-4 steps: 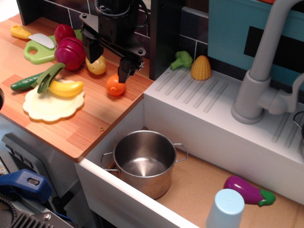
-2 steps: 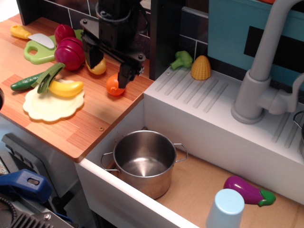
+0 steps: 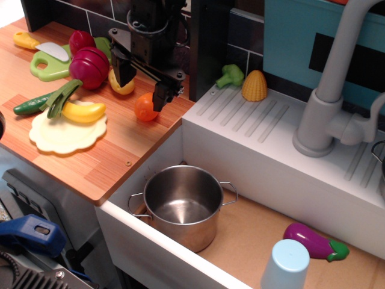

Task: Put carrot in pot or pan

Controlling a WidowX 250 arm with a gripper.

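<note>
Wooden desk (image 3: 114,159), right edge: fingers (image 3: 143,81) wide above carrot (image 3: 145,107); we fear it rolling, missing pot (image 3: 183,205).

I see one black arm coming down from the top edge of the frame, left of centre. Its wrist housing sits in the upper part of the picture and ends in the gripper (image 3: 142,80), which points downward. The jaws stand spread wide, set on a diagonal: one fingertip (image 3: 124,74) sits higher and to the left, the other lower and to the right. I see nothing held between them.
</note>
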